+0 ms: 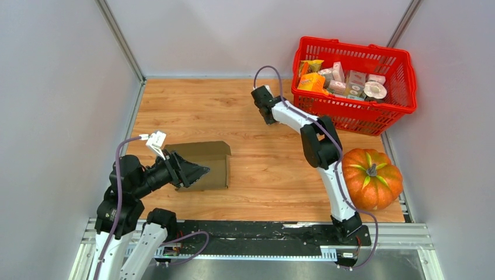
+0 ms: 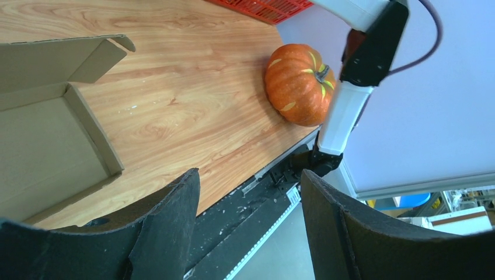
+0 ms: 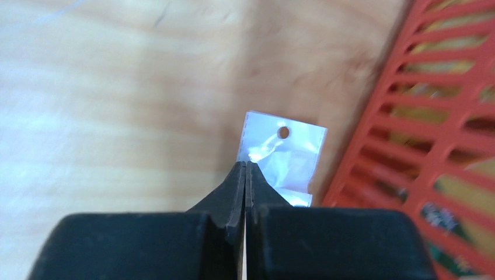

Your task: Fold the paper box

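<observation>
The paper box [image 1: 211, 166] is plain brown cardboard, lying open on the wooden table at the left with one flap raised at its far edge. In the left wrist view it shows as an open tray [image 2: 41, 140] with low walls. My left gripper [image 1: 202, 171] hovers over the box's near left part, open and empty [image 2: 248, 175]. My right gripper [image 1: 267, 114] is far off beside the red basket, jaws shut together [image 3: 245, 164]. A small clear plastic bag [image 3: 289, 157] lies just past its tips; I cannot tell if they touch it.
A red basket [image 1: 356, 114] with several small printed packages stands at the back right, and its wall fills the right of the right wrist view [image 3: 443, 151]. An orange pumpkin [image 1: 372, 178] sits at the right edge, beside the right arm [image 2: 350, 105]. Grey walls enclose the table.
</observation>
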Controlling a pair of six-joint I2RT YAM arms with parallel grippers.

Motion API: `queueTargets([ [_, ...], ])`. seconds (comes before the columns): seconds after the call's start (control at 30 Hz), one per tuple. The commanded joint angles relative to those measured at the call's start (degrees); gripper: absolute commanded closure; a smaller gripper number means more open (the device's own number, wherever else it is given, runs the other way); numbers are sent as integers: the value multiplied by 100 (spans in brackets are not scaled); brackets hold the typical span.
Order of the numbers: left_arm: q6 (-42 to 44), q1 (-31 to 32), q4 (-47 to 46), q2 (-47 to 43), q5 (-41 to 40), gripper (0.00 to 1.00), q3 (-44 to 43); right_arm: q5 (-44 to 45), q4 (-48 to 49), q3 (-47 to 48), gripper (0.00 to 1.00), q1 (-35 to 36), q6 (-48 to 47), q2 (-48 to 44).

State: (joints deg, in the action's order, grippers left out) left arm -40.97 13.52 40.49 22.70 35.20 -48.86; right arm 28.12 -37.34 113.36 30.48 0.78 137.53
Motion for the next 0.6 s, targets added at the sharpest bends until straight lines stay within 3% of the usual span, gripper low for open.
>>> queueTargets([
  [0.0, 72, -16, -32, -2, -40, 29, -203, -974, -344, -989, 100, 406, 958, -806],
  [0.17, 89, -16, 20, -81, -101, 29, -203, -1722, 147, -2966, 100, 1055, 1346, -2202],
  [0.27, 81, -25, 38, -108, -119, 29, -185, -1582, 649, -3854, 91, 1197, 1601, -3064],
  [0.3, 89, -16, 29, -99, -110, 29, -176, -1381, 667, -3900, 82, 1171, 1601, -3179],
  [0.4, 89, -16, -58, -64, -101, 29, -141, -266, 597, -3419, 76, 1127, 997, -3085],
  [0.47, 63, -7, -137, -46, -84, 28, -124, 543, 342, -2902, 77, 1101, 523, -2593],
  [0.57, 2, -16, -225, -37, -31, 28, -124, 1458, 193, -1873, 89, 987, -49, -1759],
])
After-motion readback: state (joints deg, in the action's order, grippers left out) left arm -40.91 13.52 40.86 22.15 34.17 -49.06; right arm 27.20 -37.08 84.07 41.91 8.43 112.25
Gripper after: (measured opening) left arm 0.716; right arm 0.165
